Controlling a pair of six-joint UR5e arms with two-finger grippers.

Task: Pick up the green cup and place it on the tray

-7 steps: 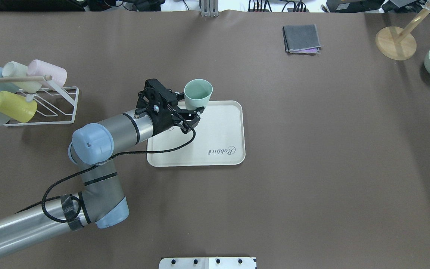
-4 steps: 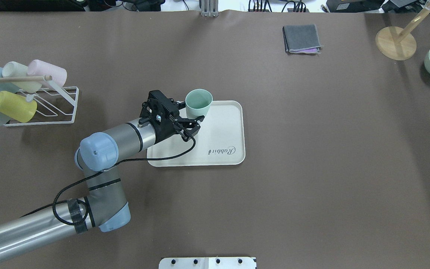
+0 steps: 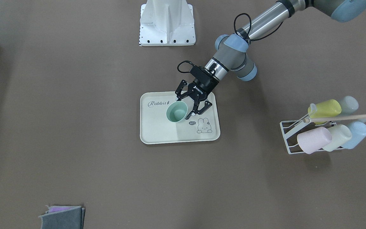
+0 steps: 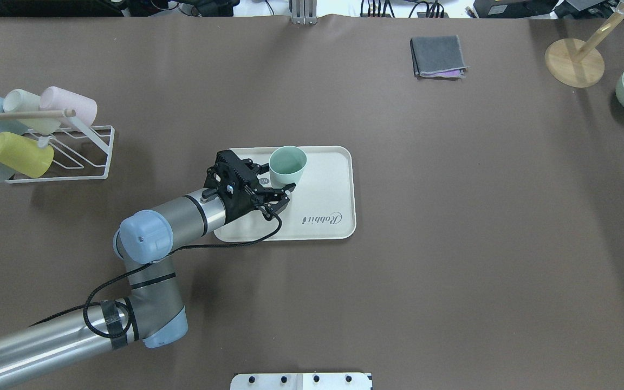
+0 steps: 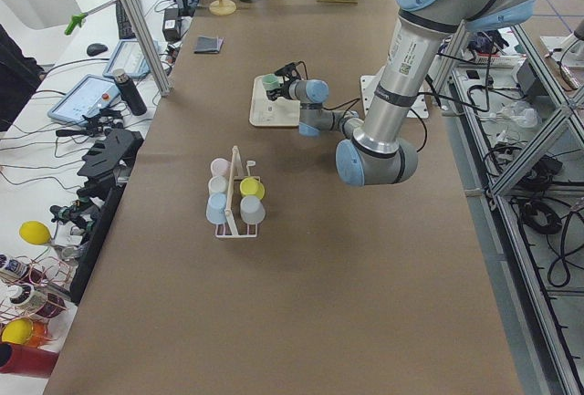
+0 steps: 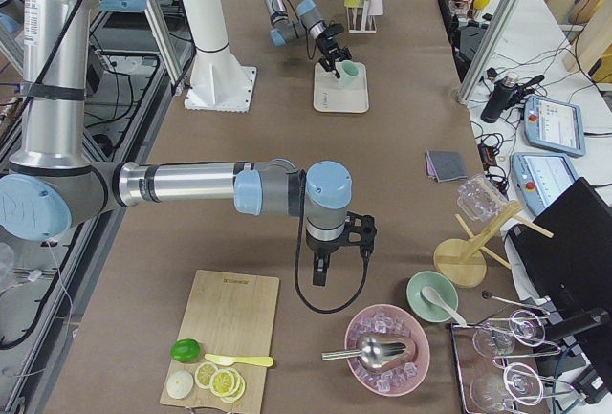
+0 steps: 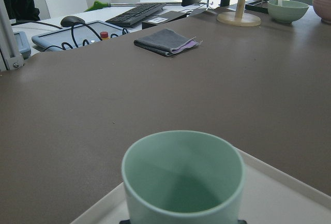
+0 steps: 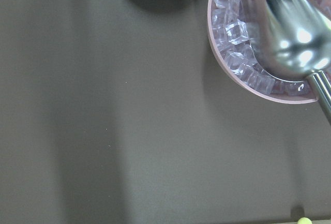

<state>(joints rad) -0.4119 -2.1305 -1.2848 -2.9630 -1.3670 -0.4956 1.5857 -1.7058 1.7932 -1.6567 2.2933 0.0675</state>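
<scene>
1. The left pincer (image 4: 278,176) grips the green cup (image 3: 176,112), one finger on each side of its lower wall.
2. The green cup is held upright, mouth up, above the tray (image 3: 157,133), beside the "Rabbit" lettering and close to the bunny drawing.
3. The tray lies flat on the brown counter (image 4: 453,216).
4. The right pincer (image 6: 321,274) hangs over the counter, well apart; it is wide open.
</scene>
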